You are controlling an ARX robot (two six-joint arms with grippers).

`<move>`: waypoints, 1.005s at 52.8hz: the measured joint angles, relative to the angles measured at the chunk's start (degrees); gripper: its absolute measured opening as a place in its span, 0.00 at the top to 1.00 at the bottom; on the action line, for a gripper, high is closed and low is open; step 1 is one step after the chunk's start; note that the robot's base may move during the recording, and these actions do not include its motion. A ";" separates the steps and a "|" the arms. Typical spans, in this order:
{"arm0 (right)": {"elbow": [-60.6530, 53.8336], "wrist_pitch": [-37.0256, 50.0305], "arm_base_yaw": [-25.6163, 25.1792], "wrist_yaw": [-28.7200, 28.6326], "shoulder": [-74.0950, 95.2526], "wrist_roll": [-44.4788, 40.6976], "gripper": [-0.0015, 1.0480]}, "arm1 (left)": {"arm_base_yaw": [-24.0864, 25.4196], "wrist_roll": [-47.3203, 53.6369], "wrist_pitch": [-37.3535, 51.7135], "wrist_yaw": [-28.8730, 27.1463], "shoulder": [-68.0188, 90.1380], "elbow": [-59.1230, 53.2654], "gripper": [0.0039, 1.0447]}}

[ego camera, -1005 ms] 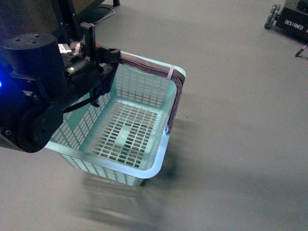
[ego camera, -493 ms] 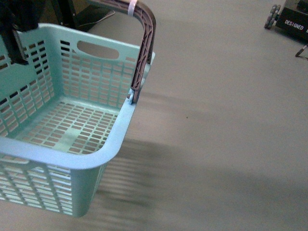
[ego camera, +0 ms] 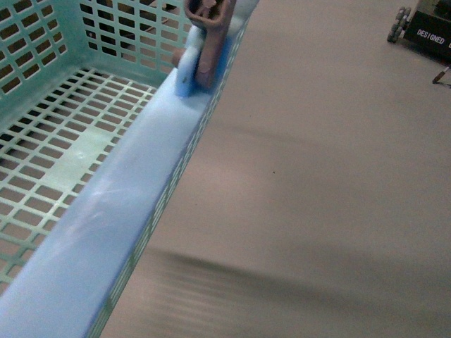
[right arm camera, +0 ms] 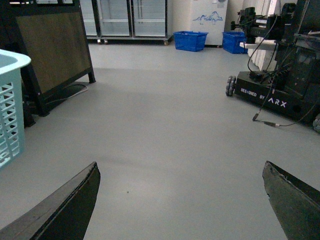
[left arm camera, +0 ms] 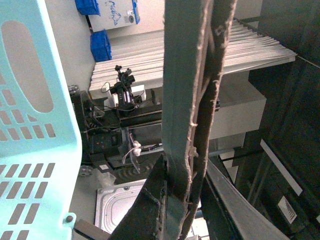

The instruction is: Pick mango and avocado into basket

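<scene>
The teal basket point(ego camera: 106, 225) hangs very close to the front camera, lifted off the floor, its slotted floor bare. Its grey-brown handle point(ego camera: 210, 35) rises out of the top of the front view. In the left wrist view my left gripper point(left arm camera: 182, 200) is shut on the basket's handle point(left arm camera: 192, 90), with the teal basket wall point(left arm camera: 35, 125) beside it. My right gripper point(right arm camera: 182, 197) stands open over bare grey floor, nothing between its fingers; the basket's corner point(right arm camera: 11, 110) shows at that view's edge. The mango and the avocado are out of view.
Grey floor point(ego camera: 317, 176) spreads to the right of the basket. A wheeled black robot base point(right arm camera: 272, 95) with cables stands ahead on the right. A dark wooden-panelled stand point(right arm camera: 52, 50) and blue crates point(right arm camera: 190, 41) lie further off.
The basket has risen from the floor and swung up close to the front camera, now filling the left of that view; the left arm has left the front view.
</scene>
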 joint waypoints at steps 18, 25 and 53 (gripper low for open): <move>0.00 0.00 0.00 0.00 0.00 0.00 0.07 | 0.72 6.40 -8.04 -0.92 -4.11 -0.76 0.86; 0.00 0.00 0.00 0.00 0.00 0.00 0.07 | 0.70 6.34 -8.04 -0.68 -4.09 -0.76 0.86; 0.00 0.00 0.00 0.00 0.00 -0.02 0.07 | 0.72 6.38 -8.04 -0.74 -4.07 -0.85 0.87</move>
